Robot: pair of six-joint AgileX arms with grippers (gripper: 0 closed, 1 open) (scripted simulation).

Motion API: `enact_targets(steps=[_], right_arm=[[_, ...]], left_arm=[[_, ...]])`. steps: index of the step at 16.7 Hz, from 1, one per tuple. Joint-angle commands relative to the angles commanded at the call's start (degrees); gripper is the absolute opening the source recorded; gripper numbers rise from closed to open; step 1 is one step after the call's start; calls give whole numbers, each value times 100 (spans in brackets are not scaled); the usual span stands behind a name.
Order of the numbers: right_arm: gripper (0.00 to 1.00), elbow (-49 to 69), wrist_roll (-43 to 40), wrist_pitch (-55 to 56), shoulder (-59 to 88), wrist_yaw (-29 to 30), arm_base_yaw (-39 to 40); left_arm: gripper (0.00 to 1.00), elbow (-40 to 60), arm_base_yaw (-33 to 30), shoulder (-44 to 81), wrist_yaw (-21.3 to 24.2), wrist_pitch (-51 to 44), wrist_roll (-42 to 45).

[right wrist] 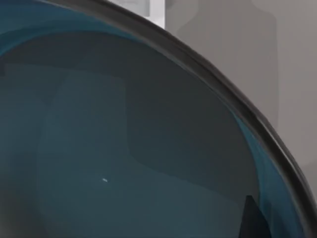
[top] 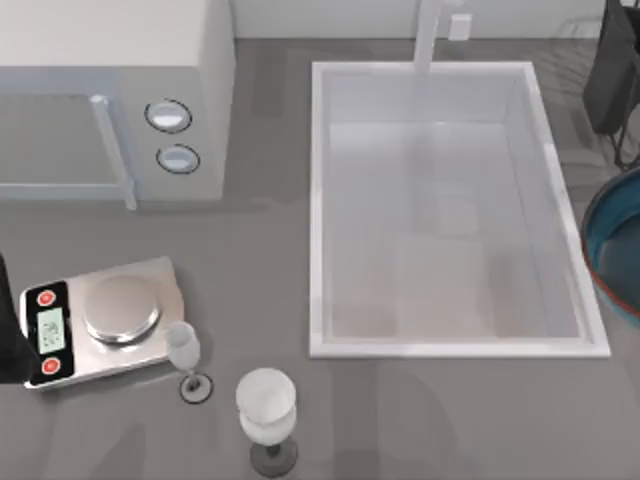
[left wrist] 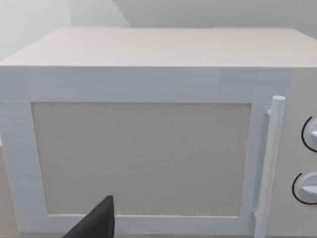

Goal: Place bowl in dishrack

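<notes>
The bowl is cut off by the right edge of the top view, just right of the sink; it is teal-blue inside with a reddish-brown rim. In the right wrist view its glossy teal inside is very close, and a dark part of my right gripper shows over it near the rim. Part of the dishrack is a dark shape at the far right, behind the bowl. Faint thin wires of the dishrack show at the back right corner. My left arm is parked at the left edge.
A white sink basin with a tap takes up the middle. A white microwave stands at the back left, facing the left wrist camera. At the front left are a kitchen scale and two wine glasses.
</notes>
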Motion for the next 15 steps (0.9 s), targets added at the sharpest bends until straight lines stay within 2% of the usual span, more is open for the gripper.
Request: enact_targets(steps=[5,8,11,15], right_arm=[[0,-27,-3,84,-7,-41,-15],[0,-120,-63,605,-200,-311,-329],[0,-325,-147,1580,-512,-786,-909],[0,-777,-284,3455,-1003,-1585,-1911]], left_arm=[[100,0,0,0,0,0,0],[100,0,0,0,0,0,0],[100,0,0,0,0,0,0],[100,0,0,0,0,0,0]])
